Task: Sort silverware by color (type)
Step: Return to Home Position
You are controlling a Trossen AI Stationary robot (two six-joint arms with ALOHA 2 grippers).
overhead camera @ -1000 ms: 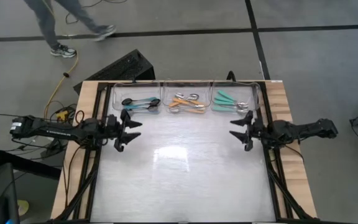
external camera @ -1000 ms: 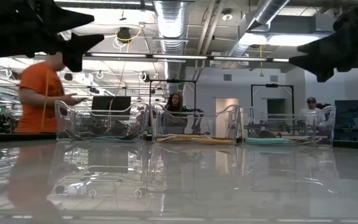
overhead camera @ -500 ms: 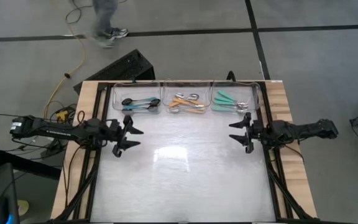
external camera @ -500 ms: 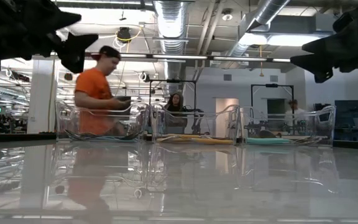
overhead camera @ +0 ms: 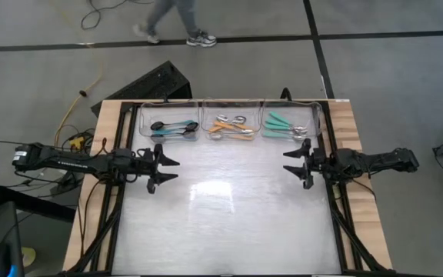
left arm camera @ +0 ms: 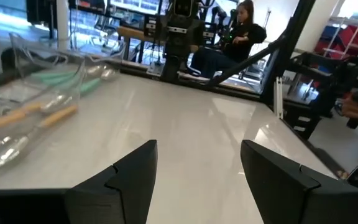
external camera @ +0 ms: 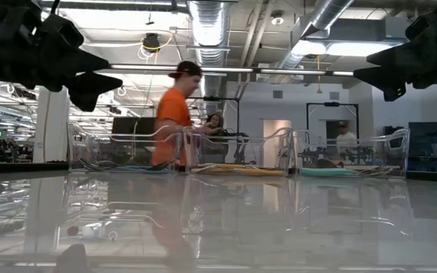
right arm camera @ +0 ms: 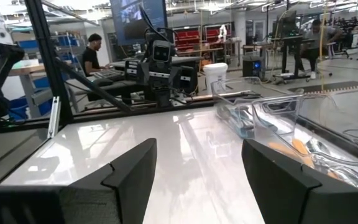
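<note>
The left claw (overhead camera: pixel 168 169) and right claw (overhead camera: pixel 289 161) hover empty, fingers spread, at opposite sides of the worktop (overhead camera: pixel 229 223). Blue spoons (overhead camera: pixel 174 128), orange spoons (overhead camera: pixel 231 127) and teal spoons (overhead camera: pixel 285 125) lie in separate clear bins (overhead camera: pixel 203 115), seemingly four apiece.

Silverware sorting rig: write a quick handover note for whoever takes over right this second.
Left gripper: open, empty, hovering above the left side of the table, short of the bins.
Right gripper: open, empty, above the right side.
Along the table's far edge, the blue-handled spoons lie in the left bin, the orange-handled spoons in the centre bin, and the teal-handled spoons in the right bin.
Done: every spoon in view is binned by colour.
Left: no sorting that I can see; probably only parking both arms.
</note>
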